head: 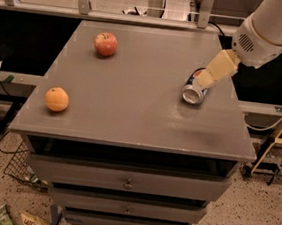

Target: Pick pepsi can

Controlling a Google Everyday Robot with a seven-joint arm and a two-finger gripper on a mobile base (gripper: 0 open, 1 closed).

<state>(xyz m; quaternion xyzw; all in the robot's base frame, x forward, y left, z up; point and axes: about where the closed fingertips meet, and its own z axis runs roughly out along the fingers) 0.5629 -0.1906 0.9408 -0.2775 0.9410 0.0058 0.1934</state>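
The pepsi can [193,93] lies on its side on the right part of the grey cabinet top [132,98], its silver end facing the front. Most of its blue body is hidden behind my gripper. My gripper [208,77] is cream-coloured, comes down from the white arm [270,27] at the upper right, and sits right over the far end of the can. I cannot see whether it touches the can.
A red apple [106,43] sits at the back left of the top and an orange [57,99] at the front left. Drawers are below the top. A wire basket [19,169] and litter lie on the floor at the left.
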